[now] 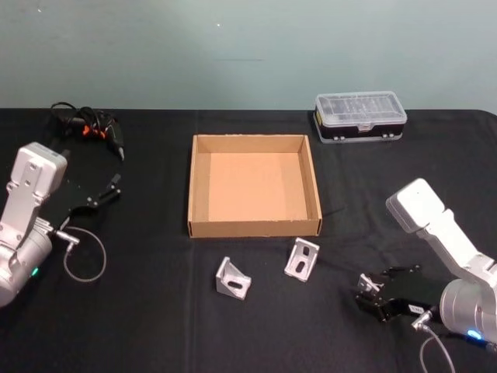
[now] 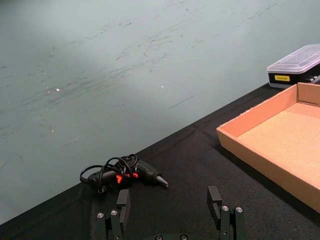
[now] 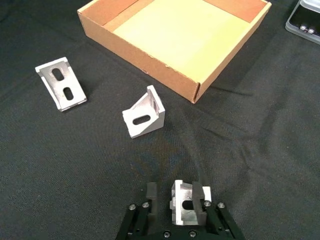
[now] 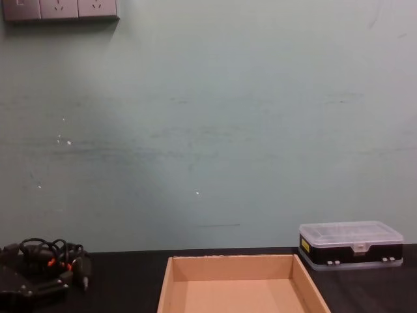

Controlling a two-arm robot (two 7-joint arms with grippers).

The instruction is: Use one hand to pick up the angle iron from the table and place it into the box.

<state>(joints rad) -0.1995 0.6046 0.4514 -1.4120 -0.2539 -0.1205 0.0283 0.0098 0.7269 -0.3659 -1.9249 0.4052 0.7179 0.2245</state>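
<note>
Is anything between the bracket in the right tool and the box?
One loose angle iron lies on the table between the right tool, closing on an angle iron, and the box; another angle iron sits aside. Lifting should clear it.

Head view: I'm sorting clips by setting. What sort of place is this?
Probably a robot lab bench: flat black tabletop, black plastic organiser case with clear lid, right gripper closing on a silver angle iron, left gripper idle at left.
</note>
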